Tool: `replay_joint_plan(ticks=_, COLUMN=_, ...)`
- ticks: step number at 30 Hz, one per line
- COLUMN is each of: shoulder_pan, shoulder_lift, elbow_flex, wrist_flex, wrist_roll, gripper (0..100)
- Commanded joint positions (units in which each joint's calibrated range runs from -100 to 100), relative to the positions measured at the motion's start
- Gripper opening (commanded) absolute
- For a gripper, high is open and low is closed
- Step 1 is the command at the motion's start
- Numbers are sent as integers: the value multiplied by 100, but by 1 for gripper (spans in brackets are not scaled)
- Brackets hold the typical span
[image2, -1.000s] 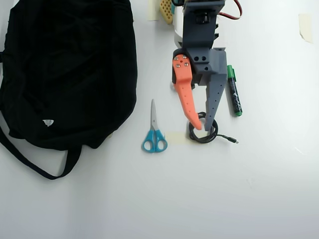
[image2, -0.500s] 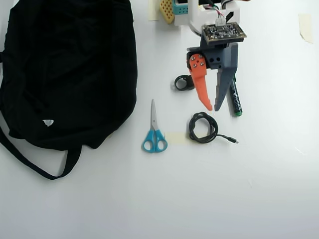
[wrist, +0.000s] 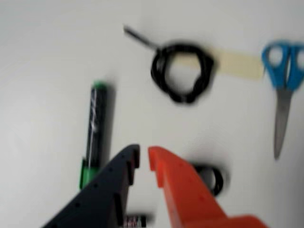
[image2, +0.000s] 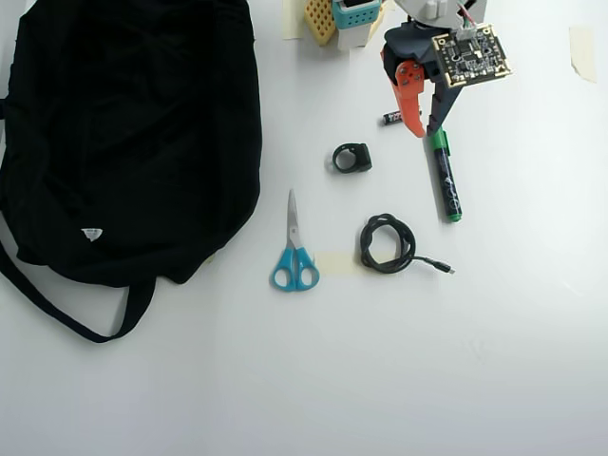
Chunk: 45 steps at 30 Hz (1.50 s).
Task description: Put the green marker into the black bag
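White worktop (image2: 532, 361), evenly lit. Tool (image2: 426, 130) hangs empty, fingers a narrow gap apart. Green marker (image2: 445, 177) lies flat just beyond the dark fingertip, capped end nearest. Black bag (image2: 123, 133) sits well apart, past the blue-handled scissors (image2: 294, 249).

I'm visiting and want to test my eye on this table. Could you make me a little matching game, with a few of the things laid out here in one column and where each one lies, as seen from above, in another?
Things:
1. green marker
2. black bag
3. scissors
4. coiled black cable

Places in the overhead view:
A. filling the left side of the table
B. between the bag and the cable, blue handles toward the bottom edge
C. just below the robot's fingers, lying nearly straight up and down
D. beside a strip of pale tape, right of the scissors

Pairs: 1-C, 2-A, 3-B, 4-D
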Motion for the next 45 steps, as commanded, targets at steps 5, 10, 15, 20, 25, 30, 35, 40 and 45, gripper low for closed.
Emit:
replay_joint_plan(ticks=5, shoulder_pan=-25, shoulder_lift=-211, elbow_flex=-240, wrist_flex=269, wrist_roll=10, gripper=2)
replay_joint_plan(ticks=10, shoulder_pan=-69, shoulder_lift=-211, elbow_flex=-240, wrist_flex=269, wrist_roll=31, gripper=2)
replay_joint_plan(ticks=15, shoulder_pan=-331, shoulder_lift=-211, elbow_flex=-231, wrist_flex=269, wrist_roll=-11, gripper=2)
replay_joint_plan(ticks=20, shoulder_pan=-548, shoulder_lift=-211, elbow_flex=-177, wrist_flex=269, wrist_roll=-6, gripper=2)
replay_joint_plan(ticks=25, shoulder_pan=-645, shoulder_lift=-211, elbow_flex=-177, wrist_flex=441, wrist_roll=-22, gripper=2)
replay_joint_plan(ticks=30, shoulder_pan=-795, shoulder_lift=-211, elbow_flex=-240, wrist_flex=458, wrist_roll=-342, gripper=2)
replay_joint_plan(ticks=35, shoulder_pan=-743, shoulder_lift=-202, elbow_flex=-186, wrist_flex=467, wrist_roll=-389, gripper=2)
replay_joint_plan(ticks=40, shoulder_pan=-802, shoulder_lift=-186, elbow_flex=-150, wrist_flex=493, wrist_roll=-399, gripper=3)
replay_joint_plan(ticks=45, shoulder_pan=-817, shoulder_lift=-194, elbow_flex=-159, wrist_flex=493, wrist_roll=-704, gripper=3)
